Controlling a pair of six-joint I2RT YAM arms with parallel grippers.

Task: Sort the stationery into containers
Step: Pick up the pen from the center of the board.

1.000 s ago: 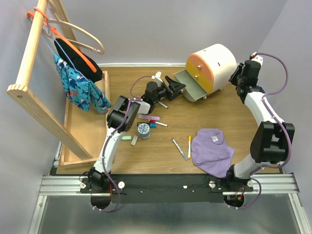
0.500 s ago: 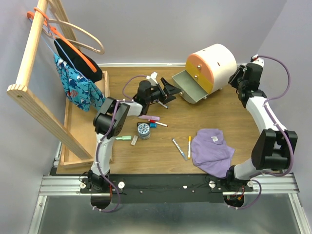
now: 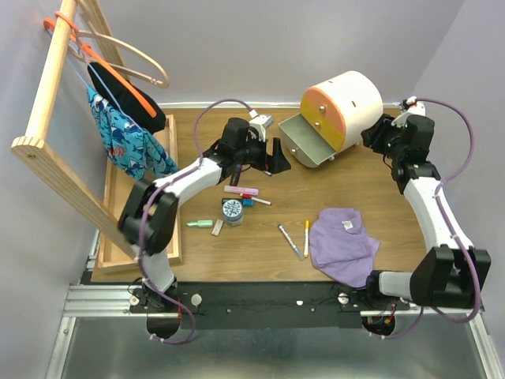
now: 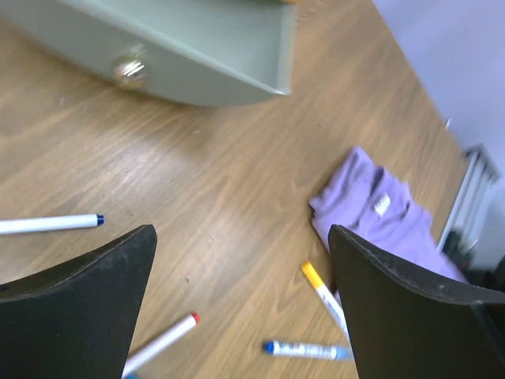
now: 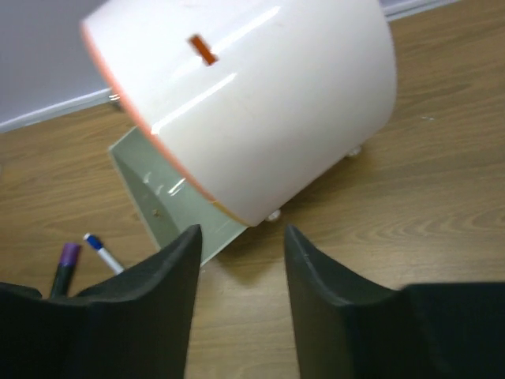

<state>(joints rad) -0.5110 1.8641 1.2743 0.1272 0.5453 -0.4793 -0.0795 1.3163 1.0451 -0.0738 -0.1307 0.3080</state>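
The cream drawer unit stands at the back right with orange and yellow fronts; its grey-green bottom drawer is pulled open. My left gripper is open and empty just left of that drawer, above the table. In the left wrist view I see the drawer's knob, a white pen with a blue tip, a red-tipped pen, a yellow-tipped pen and a blue pen. A pink bar and a round jar lie mid-table. My right gripper is open and empty beside the unit's right side.
A purple cloth lies at the front right, next to two pens. A green marker lies left of the jar. A wooden rack with hangers and clothing and a long wooden tray fill the left side.
My left arm has stretched out, its elbow swinging left, and its gripper has drawn back a little from the open drawer. My right gripper has moved slightly forward along the unit's side.
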